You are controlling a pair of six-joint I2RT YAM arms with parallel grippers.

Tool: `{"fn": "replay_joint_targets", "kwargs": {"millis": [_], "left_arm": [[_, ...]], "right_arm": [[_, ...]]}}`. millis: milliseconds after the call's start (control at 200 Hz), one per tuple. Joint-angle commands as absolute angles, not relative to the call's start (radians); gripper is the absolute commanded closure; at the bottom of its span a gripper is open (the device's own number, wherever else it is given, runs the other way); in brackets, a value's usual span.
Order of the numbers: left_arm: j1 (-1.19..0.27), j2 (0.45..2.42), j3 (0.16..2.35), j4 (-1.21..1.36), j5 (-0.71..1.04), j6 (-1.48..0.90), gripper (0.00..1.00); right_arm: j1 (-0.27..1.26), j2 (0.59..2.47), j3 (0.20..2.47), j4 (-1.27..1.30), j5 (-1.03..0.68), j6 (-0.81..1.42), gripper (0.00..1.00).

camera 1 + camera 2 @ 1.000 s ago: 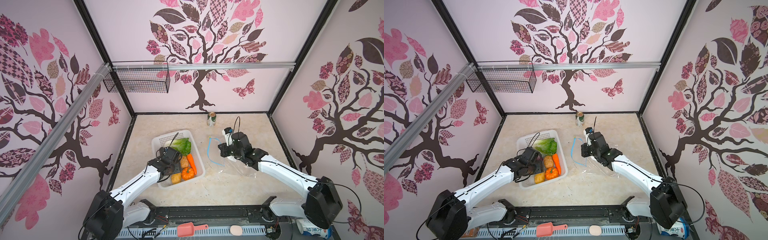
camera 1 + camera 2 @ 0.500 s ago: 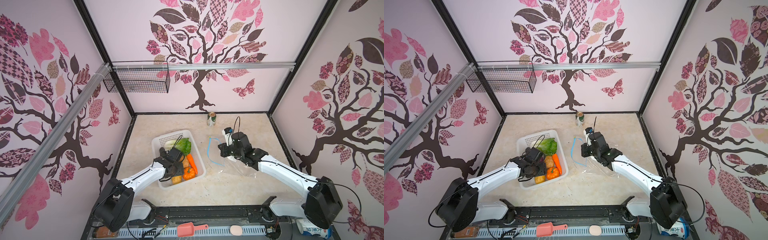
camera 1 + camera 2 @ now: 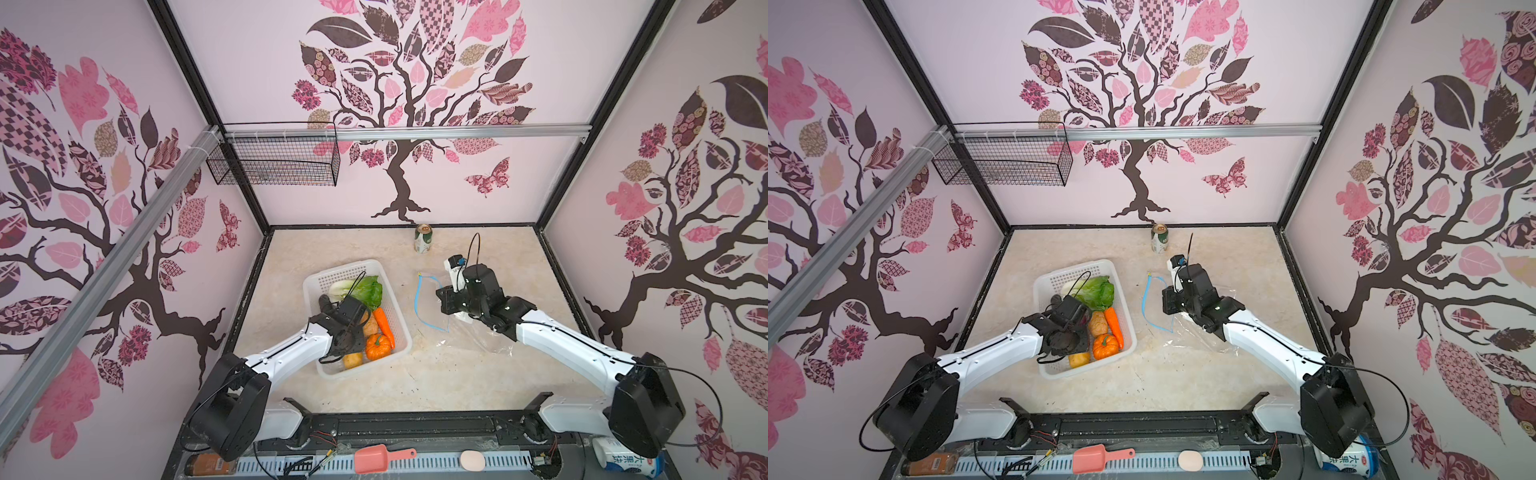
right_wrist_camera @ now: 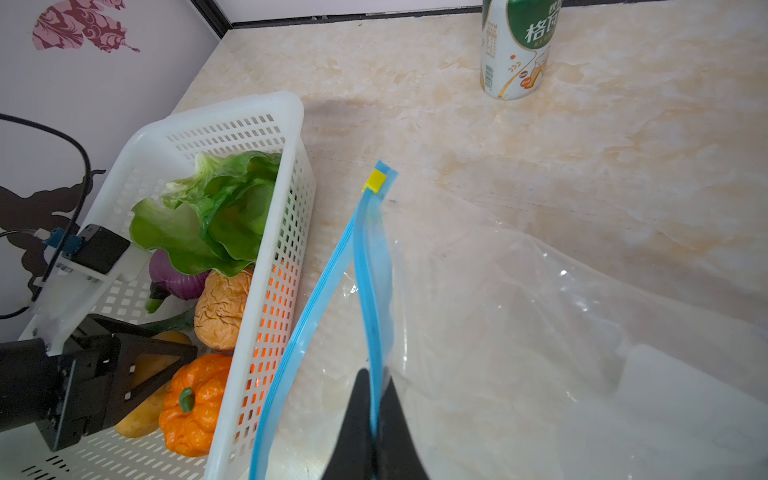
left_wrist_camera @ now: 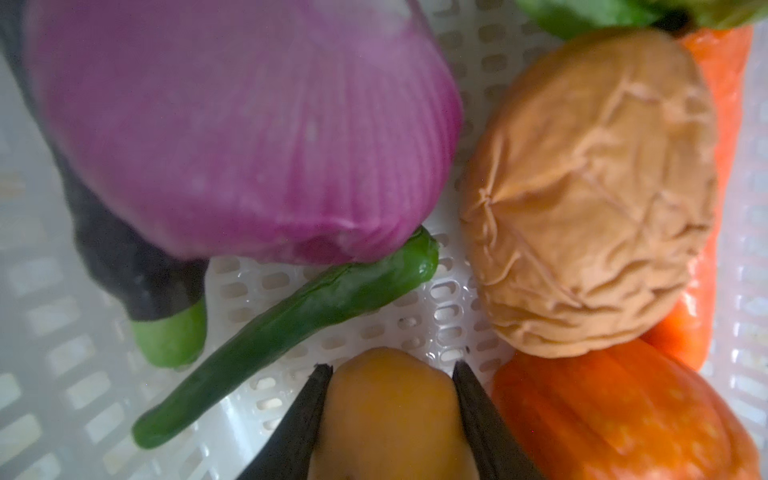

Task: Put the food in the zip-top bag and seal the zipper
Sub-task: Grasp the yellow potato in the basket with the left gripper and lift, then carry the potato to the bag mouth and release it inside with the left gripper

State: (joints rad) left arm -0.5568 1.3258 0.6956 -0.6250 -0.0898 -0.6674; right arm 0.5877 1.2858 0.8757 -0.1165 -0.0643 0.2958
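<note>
Top views. We list a white basket (image 3: 316,282) left of centre, holding lettuce (image 3: 368,291), carrot (image 3: 384,326), pumpkin (image 3: 378,347) and more. Just to its right on the table (image 3: 457,257) lies the clear bag (image 3: 469,338), its blue zipper (image 3: 417,299) facing the basket in an open loop. A drink can (image 3: 423,239) stands well behind. We see no food in the bag.

Left wrist view. The left gripper (image 5: 390,370) has its jaws at both flanks of the yellow potato (image 5: 395,415) on the basket floor. We cannot tell how firmly it is clamped, if at all. Neighbours are the pumpkin just beside one finger, a wrinkled brown potato (image 5: 590,199), a green pepper (image 5: 291,324) and a purple onion (image 5: 241,133).

Right wrist view. The right gripper (image 4: 372,376) is closed, pinching one lip of the zipper and holding it raised. The other lip sags toward the table. A yellow slider (image 4: 375,180) sits at the far end.

Hazards, as we judge them. The yellow potato is smooth and rounded and is being taken near its end, so it may squirt out on lifting. The thin strip may slip from the pinch, and the mouth would then collapse.
</note>
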Motion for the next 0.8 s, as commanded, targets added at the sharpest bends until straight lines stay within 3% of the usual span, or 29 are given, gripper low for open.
{"fn": "replay_joint_targets", "kwargs": {"millis": [0,410,595,795], "left_arm": [[-0.559,1.277,0.698,-0.638,-0.11,-0.675,0.61],[-0.559,1.028,0.796,-0.613,-0.097,-0.656,0.59],[-0.559,0.983,0.827,-0.409,0.006,-0.677,0.58],[-0.598,1.067,0.862,-0.136,0.044,-0.726,0.58]], "right_arm": [[0.584,1.252,0.89,-0.127,-0.06,0.301,1.0],[0.585,1.244,0.888,-0.112,-0.067,0.314,1.0],[0.585,1.241,0.904,-0.121,-0.075,0.314,1.0],[0.584,1.229,0.916,-0.126,-0.094,0.318,1.0]]}}
